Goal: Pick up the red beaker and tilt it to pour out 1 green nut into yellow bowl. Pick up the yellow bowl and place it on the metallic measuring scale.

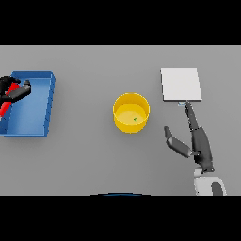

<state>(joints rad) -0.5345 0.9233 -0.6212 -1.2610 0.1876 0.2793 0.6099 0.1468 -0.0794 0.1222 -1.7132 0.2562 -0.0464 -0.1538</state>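
The yellow bowl [131,112] stands in the middle of the table with one green nut [136,119] inside. The metallic scale [181,84] lies flat at the back right. My right hand [197,141] is open to the right of the bowl, fingers stretched toward the scale's near edge and thumb pointing at the bowl, touching neither. At the far left my left hand [12,89] is shut on the red beaker [5,104], holding it over the blue bin's left part.
A blue bin [35,113] sits at the left edge of the table. Bare grey table [89,155] lies between bin, bowl and scale.
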